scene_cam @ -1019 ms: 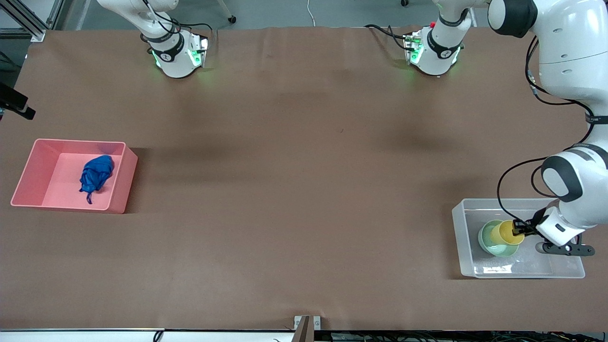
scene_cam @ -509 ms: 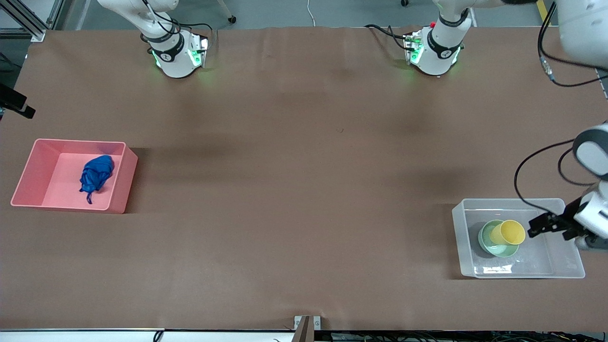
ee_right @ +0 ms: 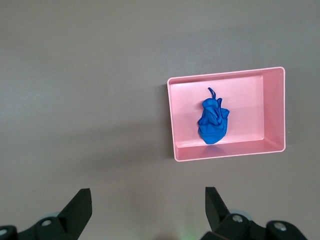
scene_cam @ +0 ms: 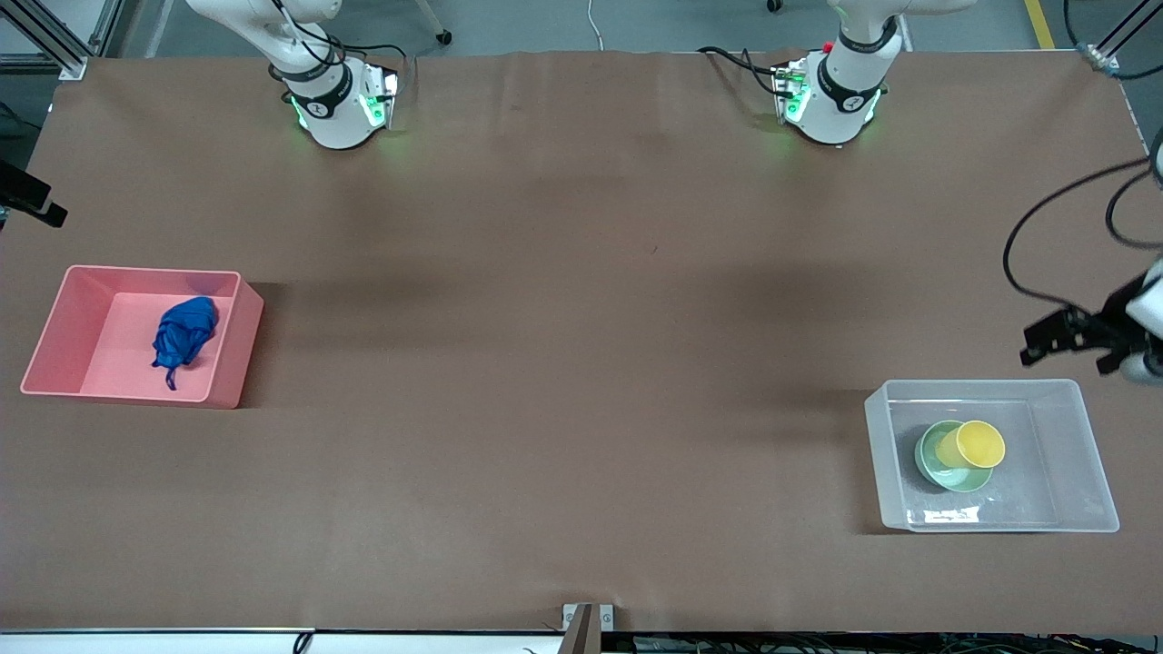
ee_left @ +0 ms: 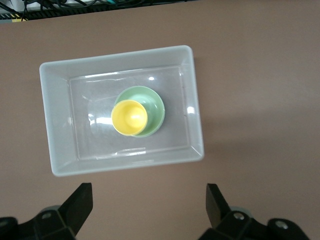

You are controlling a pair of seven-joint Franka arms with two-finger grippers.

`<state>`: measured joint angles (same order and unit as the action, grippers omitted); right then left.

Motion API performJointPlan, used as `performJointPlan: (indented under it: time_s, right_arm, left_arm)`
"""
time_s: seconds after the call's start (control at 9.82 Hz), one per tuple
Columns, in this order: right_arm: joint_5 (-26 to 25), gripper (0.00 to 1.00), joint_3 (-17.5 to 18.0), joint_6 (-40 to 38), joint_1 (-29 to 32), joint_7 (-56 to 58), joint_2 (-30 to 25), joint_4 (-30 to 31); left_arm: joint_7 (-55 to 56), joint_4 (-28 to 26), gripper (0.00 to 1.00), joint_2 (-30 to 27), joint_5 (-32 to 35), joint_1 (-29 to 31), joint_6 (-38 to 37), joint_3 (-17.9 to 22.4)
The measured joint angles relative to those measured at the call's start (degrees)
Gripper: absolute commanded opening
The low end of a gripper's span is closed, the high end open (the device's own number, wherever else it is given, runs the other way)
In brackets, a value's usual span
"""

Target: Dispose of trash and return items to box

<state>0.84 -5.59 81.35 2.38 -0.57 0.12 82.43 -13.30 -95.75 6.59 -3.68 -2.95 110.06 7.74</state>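
The yellow cup [scene_cam: 977,444] stands in the mint-green bowl [scene_cam: 930,456], and both are inside the clear tub [scene_cam: 1061,427] at the left arm's end of the table. My left gripper [scene_cam: 1068,350] is open and empty, up in the air over the table just off the tub's rim. The left wrist view shows the tub [ee_left: 59,125], cup [ee_left: 129,117] and bowl [ee_left: 155,109] below my open left gripper [ee_left: 149,205]. The blue wad [scene_cam: 184,333] lies in the pink bin [scene_cam: 229,363]. My right gripper [ee_right: 148,207] is open and empty, high over the table; the right wrist view shows the wad [ee_right: 213,124] in the bin [ee_right: 272,110].
The pink bin is at the right arm's end of the table. The two arm bases [scene_cam: 334,100] [scene_cam: 831,95] stand along the table's edge farthest from the front camera. Brown table surface lies between the bin and the tub.
My left gripper let go of the yellow cup, rose out of the tub and drew back over the table beside it. The cup stays in the bowl.
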Motion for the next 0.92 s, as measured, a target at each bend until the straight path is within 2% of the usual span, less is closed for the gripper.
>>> performJointPlan:
  time_s: [0.2,0.41,0.71,0.92]
  right_arm:
    - [0.0,1.0,-0.01,-0.03,0.01,0.0,0.01,-0.02]
    - [0.0,1.0,-0.01,-0.07,0.02,0.0,0.01,-0.03]
    - [0.0,1.0,-0.02,-0.1,0.03,0.0,0.02,-0.03]
    - [0.0,1.0,-0.03,-0.17,0.04,0.0,0.05,-0.02]
  left_arm:
    - [1.05,-0.39,1.0,-5.9,0.58,0.01,-5.28,-1.28]
    - [1.11,1.35,1.0,-8.78,2.0,0.04,-8.88,-1.62]
    - [4.55,9.16,1.0,-7.28,3.89,0.85,-16.94,-3.72]
    - [6.32,9.9,1.0,-6.67,3.94,0.85,-19.44,-4.08]
